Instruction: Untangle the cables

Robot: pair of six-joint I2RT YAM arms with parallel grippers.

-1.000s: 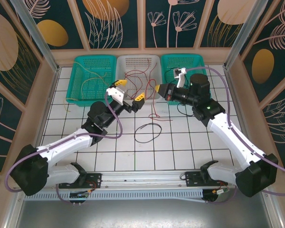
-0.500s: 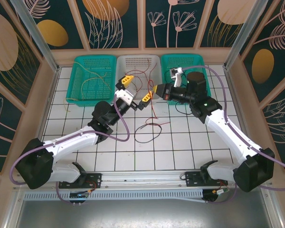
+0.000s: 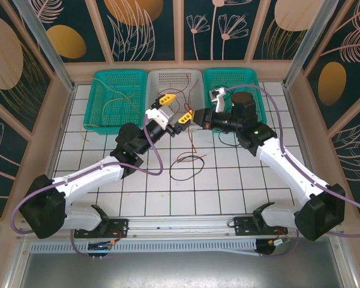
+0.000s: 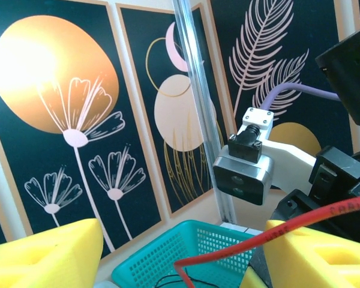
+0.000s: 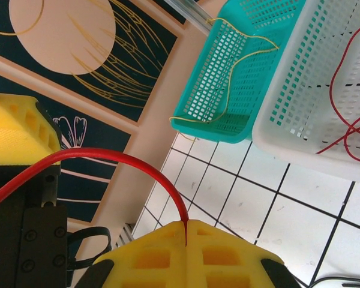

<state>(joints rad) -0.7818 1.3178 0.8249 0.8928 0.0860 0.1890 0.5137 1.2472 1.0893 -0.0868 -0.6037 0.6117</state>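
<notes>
Grip check: we find the right gripper [image 5: 185, 247] clamped on the red cable [image 5: 117, 157], which arcs into the spread jaws of the left gripper [image 3: 176, 108]; we advise closing squarely, then drawing apart slowly.

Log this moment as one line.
left gripper: open, red cable across one pad | right gripper: shut on red cable | black cable: looped on table | yellow cable: over teal basket

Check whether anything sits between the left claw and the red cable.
Nothing visible does. The red cable runs through the gap of the open left claw, lying across one yellow pad. It comes from the shut right claw, which pinches it close by.
</notes>
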